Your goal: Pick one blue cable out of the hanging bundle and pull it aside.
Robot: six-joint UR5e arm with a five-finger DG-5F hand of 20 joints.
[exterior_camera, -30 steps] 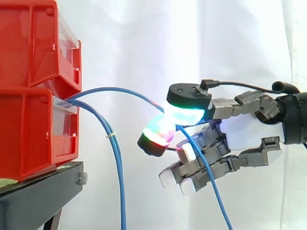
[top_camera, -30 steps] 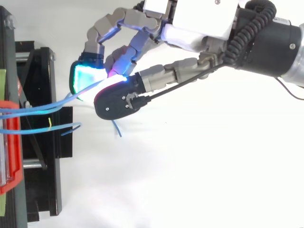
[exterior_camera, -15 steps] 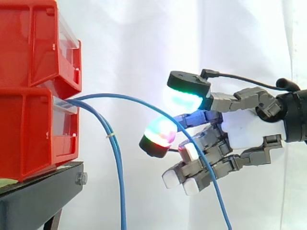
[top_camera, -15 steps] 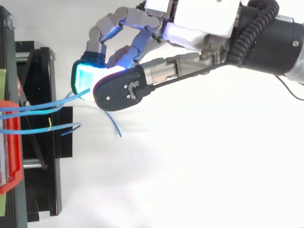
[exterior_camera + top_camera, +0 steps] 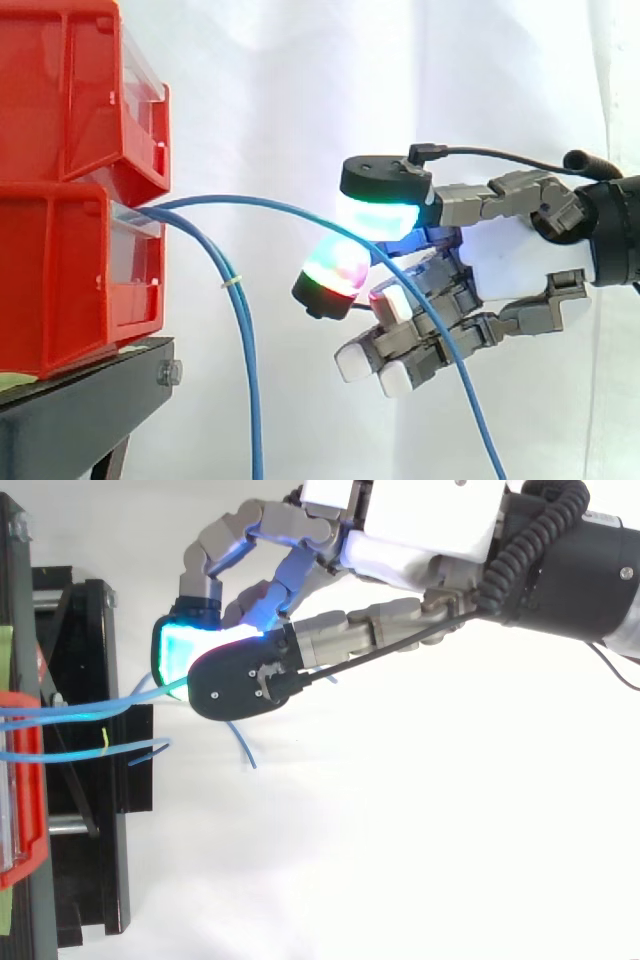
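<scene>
Blue cables come out of the lower red bin (image 5: pixel 60 270). One blue cable (image 5: pixel 270 205) arcs right, away from the hanging bundle (image 5: pixel 245 350), and reaches my hand (image 5: pixel 510 265). It runs in front of a cyan-glowing pad (image 5: pixel 385 215) above and a red-green pad (image 5: pixel 335 272) below, then drops to the lower right. The two pads are behind it; the other fingers are curled below. In the top view the same cable (image 5: pixel 140 698) runs from the bin beneath the black pad housing of the hand (image 5: pixel 420 520).
Two stacked red bins stand on a black stand (image 5: pixel 80 410) at the left. A yellow tie (image 5: pixel 232 284) marks the hanging bundle. From above, the stand (image 5: pixel 90 780) lies along the left edge. White curtain lies behind and to the right.
The upper pad lifted off the cable half a second ago and has come back down, a little further left. The cable's arc lies flatter, and its lower run hangs further right.
</scene>
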